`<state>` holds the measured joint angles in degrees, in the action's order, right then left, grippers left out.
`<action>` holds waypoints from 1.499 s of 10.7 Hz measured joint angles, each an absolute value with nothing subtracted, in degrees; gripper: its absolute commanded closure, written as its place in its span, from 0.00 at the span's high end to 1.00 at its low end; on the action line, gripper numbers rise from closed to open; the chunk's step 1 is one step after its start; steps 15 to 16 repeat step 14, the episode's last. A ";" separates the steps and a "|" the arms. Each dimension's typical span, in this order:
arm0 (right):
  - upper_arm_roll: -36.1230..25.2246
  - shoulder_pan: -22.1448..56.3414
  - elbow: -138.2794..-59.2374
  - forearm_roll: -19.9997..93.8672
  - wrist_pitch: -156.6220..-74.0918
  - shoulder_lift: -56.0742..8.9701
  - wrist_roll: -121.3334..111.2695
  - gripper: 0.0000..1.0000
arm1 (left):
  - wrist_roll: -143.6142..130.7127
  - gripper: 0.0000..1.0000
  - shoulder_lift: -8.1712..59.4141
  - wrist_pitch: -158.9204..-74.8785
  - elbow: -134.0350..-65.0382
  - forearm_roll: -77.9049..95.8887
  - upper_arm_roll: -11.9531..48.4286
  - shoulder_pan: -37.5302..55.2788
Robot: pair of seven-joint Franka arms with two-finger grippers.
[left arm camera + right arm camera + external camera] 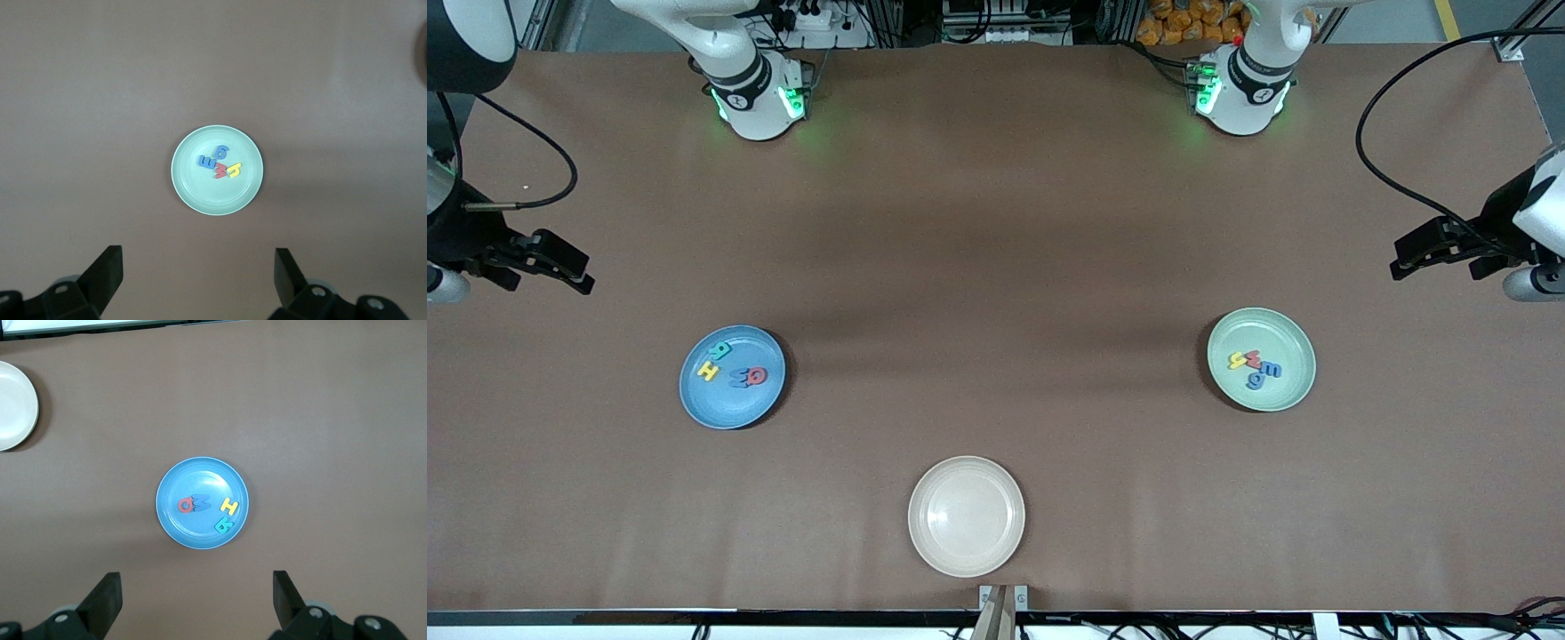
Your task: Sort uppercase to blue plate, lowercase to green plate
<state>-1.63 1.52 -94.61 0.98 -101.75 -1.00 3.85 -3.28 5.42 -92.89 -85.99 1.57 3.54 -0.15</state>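
We see uppercase letters in the blue plate, lowercase letters in the green plate. Our left gripper and right gripper hang above the table, jaws wide, empty.

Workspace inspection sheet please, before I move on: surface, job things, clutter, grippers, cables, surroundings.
Surface: brown table, flat.
Job's things: blue plate holds yellow H, teal R, blue W/M, red Q; green plate holds y, z, m, g clustered.
Clutter: cream plate, nothing in it.
Grippers: left gripper and right gripper open, waiting at the table's ends.
Cables: black loops along both arms.
Surroundings: equipment past the bases.
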 measured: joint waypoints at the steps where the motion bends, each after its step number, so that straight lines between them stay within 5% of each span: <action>1: -1.63 1.57 -94.11 0.98 -101.05 -1.00 3.85 1.00 | -3.28 1.00 5.42 -92.88 -86.02 1.57 3.69 -0.15; 16: -1.72 1.72 -92.79 0.98 -97.65 -1.16 3.85 1.00 | -4.54 1.00 5.49 -89.99 -87.26 1.57 4.70 -0.20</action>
